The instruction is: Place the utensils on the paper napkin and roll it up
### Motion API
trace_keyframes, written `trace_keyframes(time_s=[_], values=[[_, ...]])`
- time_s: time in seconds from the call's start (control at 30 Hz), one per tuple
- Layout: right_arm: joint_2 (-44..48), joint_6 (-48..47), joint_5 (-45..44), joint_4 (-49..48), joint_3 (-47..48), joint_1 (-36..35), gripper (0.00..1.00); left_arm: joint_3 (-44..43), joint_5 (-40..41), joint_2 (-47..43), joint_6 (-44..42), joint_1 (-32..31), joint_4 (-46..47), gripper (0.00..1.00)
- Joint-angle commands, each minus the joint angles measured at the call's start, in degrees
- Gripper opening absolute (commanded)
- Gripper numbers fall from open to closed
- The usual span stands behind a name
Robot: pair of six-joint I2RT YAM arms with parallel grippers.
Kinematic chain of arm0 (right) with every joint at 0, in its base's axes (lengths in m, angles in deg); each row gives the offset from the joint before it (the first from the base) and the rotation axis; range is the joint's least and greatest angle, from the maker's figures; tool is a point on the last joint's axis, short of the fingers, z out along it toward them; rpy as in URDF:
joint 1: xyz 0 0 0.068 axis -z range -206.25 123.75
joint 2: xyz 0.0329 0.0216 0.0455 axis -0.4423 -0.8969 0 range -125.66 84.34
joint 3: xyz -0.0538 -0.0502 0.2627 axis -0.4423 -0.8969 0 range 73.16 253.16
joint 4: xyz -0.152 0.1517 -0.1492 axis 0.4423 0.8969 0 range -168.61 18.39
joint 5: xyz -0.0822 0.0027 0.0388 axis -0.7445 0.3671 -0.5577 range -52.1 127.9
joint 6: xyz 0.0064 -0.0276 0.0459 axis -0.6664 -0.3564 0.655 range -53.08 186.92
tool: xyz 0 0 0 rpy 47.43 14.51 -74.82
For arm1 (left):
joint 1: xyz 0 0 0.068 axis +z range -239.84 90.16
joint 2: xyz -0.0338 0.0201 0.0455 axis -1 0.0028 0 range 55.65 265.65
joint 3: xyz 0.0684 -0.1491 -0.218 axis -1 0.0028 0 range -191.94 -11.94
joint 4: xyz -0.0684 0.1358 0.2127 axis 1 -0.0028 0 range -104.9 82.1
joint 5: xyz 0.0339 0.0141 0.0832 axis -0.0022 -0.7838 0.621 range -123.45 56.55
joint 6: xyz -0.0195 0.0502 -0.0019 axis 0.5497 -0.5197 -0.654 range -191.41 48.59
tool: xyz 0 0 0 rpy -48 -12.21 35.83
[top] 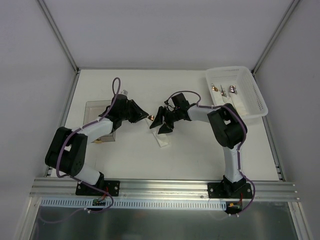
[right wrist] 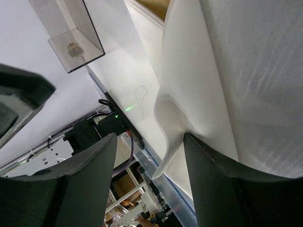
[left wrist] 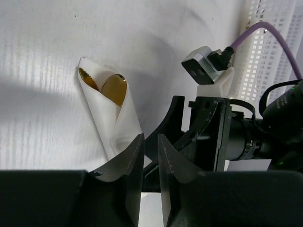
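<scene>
Napkin (left wrist: 120,127) rolled into cone, gold utensils (left wrist: 113,89) peeking out one end, left gripper (left wrist: 150,139) narrowly parted, right gripper (right wrist: 149,142) wide apart

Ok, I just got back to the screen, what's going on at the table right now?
The paper napkin is already wrapped around gold utensils, whose heads poke out of one end. Both arms meet at it mid-table. The right gripper stands open with a fold of napkin between its fingers. The left gripper has its fingers nearly together by the utensil heads; whether it pinches paper is unclear. Spare cutlery lies in the white basket.
</scene>
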Motion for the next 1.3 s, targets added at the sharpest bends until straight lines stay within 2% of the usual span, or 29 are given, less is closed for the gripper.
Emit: trace_keyframes(time_s=[0.0,0.13,0.27,0.43,0.8,1.13,1.27], values=[[-0.60,-5.12,-7.89,6.96,-1.43,-0.93,0.62,-3.58,-5.38,5.14,-1.41,0.08,-0.49,0.17],[-0.86,-5.91,-8.07,6.96,-1.52,-0.93,0.60,-4.90,-6.97,9.29,-0.45,-0.01,1.52,0.11],[-1.04,-6.96,-8.25,7.31,-1.43,-1.02,0.59,-4.46,-10.38,11.75,1.31,-0.01,7.41,0.09],[-1.65,-9.07,-8.51,8.81,-0.38,-1.11,0.58,-5.16,-12.59,14.13,2.28,-0.01,9.00,0.09],[-2.18,-15.22,-10.62,13.03,2.44,-2.25,0.60,-5.34,-15.67,18.26,3.68,-1.32,8.39,0.09],[-2.27,-18.83,-13.25,15.31,3.84,-2.96,0.62,-4.37,-15.58,16.77,1.23,-1.68,4.79,0.08],[-2.53,-19.09,-13.25,15.84,4.19,-2.96,0.63,-4.55,-15.50,15.28,-0.88,-1.68,0.67,0.07]])
